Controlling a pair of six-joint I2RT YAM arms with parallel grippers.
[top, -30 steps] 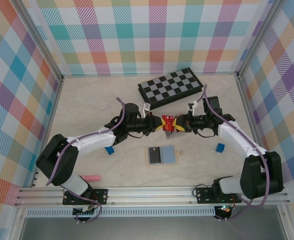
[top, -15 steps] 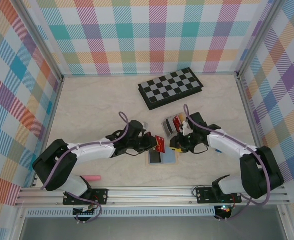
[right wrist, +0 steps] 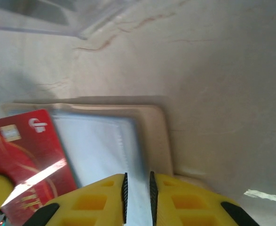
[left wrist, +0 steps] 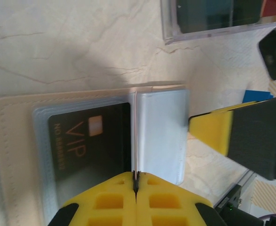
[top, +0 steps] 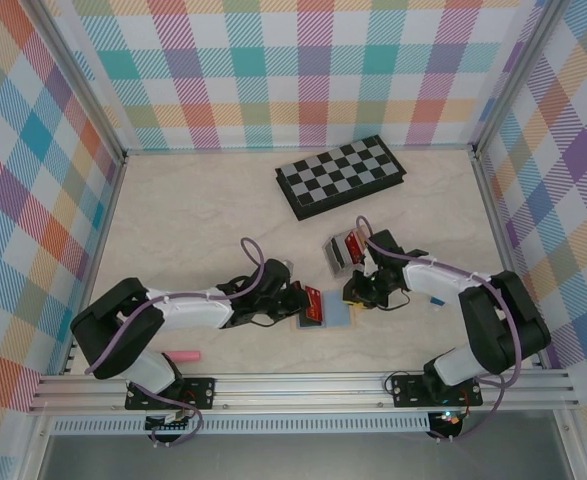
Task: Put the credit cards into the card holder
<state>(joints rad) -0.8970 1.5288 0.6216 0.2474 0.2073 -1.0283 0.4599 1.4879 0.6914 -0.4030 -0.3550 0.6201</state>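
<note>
Left gripper (left wrist: 136, 182) tight, right gripper (right wrist: 137, 183) narrow.

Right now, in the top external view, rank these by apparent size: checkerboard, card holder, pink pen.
1. checkerboard: clearly the largest.
2. card holder: lying open and partly covered, yet still plainly bigger than the pen.
3. pink pen: the smallest, a short thin stick.

A folded chessboard (top: 341, 175) is laid at the far side of the bench (top: 193, 210); a small clear tray (top: 330, 255) is set near it; a pink pen (top: 183, 356) is seen by the front edge.
</note>
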